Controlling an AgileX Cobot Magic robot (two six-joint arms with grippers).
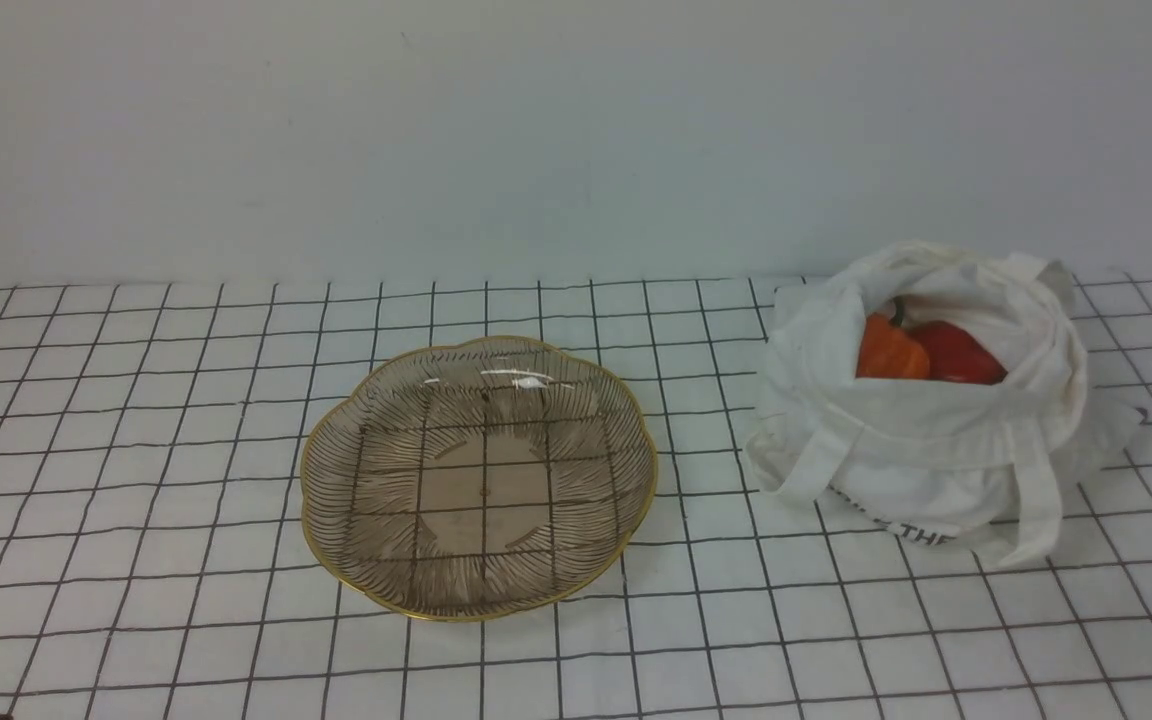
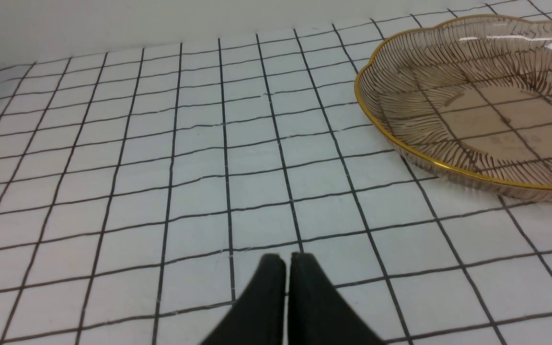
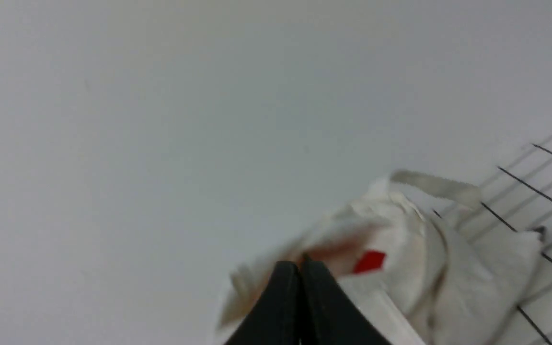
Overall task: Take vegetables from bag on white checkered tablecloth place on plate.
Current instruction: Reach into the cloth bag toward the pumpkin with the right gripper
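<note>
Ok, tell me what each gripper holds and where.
Nothing. The left gripper and right gripper are shut and empty; pumpkin and pepper lie in the bag.

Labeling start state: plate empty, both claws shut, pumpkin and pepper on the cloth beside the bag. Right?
No. Front view shows pumpkin and pepper inside the bag, not beside it. Rest holds: plate empty, left claw and right claw shut.
</note>
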